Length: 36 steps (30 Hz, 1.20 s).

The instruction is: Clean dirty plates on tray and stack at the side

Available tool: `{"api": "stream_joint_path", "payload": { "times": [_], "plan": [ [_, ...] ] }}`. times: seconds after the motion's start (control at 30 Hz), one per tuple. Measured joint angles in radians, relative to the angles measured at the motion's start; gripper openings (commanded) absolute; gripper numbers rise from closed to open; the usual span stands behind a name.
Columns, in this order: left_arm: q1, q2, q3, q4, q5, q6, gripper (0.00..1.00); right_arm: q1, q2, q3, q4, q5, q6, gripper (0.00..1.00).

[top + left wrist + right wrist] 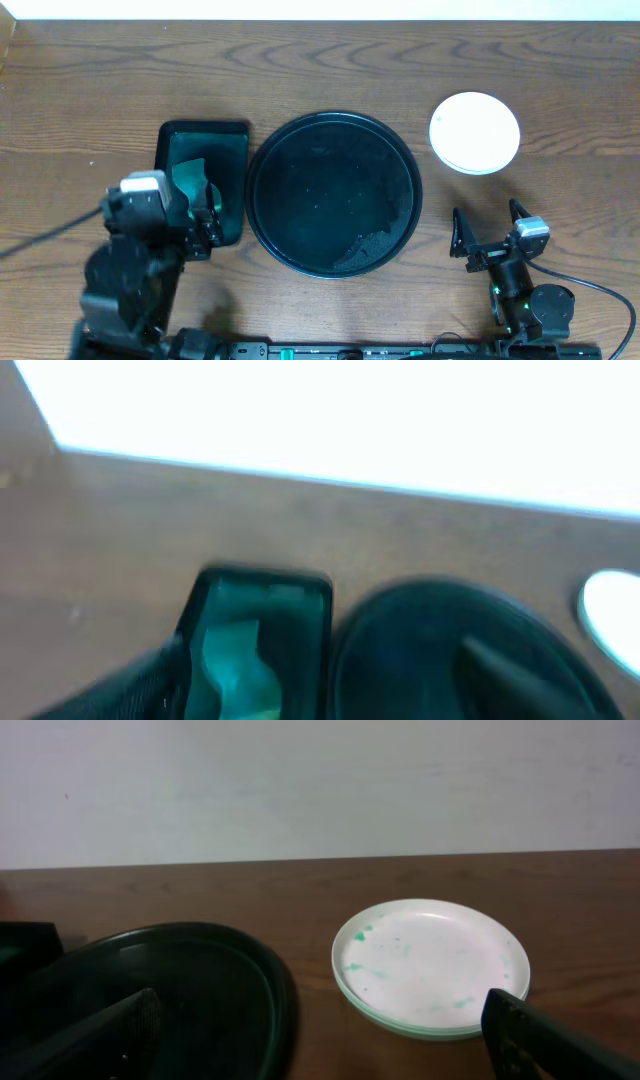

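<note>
Both the left gripper (205, 215), over the sponge (190, 175), and the right gripper (486, 215) stand wide open, seemingly empty in blurred views; the plates (474, 132) sit stacked far right of the tray (320, 190), but faint green smears left on top risk an unclean finish.

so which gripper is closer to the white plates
Right. The right gripper sits open just on the robot's side of the plates, apart from them. The left gripper is across the round tray, over the sponge tray.

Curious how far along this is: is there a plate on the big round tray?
No, the tray holds no plate; the plates sit stacked on the table beside it.
</note>
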Motion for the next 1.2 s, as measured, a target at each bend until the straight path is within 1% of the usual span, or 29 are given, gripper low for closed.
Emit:
{"api": "stream_joint_path", "payload": {
  "times": [0.2, 0.33, 0.63, 0.77, 1.0, 1.2],
  "plan": [
    [0.005, -0.221, -0.321, 0.258, 0.001, 0.0, 0.84, 0.0, 0.0, 0.0, 0.0, 0.0, 0.0, 0.99],
    [0.005, -0.335, -0.491, 0.395, 0.001, -0.001, 0.84, 0.0, 0.0, 0.0, 0.0, 0.0, 0.0, 0.99],
    [0.013, -0.444, -0.756, 0.718, 0.016, -0.008, 0.83, 0.0, 0.0, 0.0, -0.001, 0.0, 0.0, 0.99],
    [0.024, -0.47, -0.84, 0.819, 0.034, -0.008, 0.84, 0.0, 0.0, 0.0, -0.001, 0.0, 0.0, 0.99],
    [0.044, -0.477, -0.86, 0.827, 0.039, -0.008, 0.84, 0.0, 0.0, 0.0, -0.001, 0.0, 0.0, 0.99],
    [0.052, -0.477, -0.861, 0.669, 0.039, -0.009, 0.84, 0.0, 0.0, 0.0, 0.0, 0.0, 0.0, 0.99]
  ]
}}
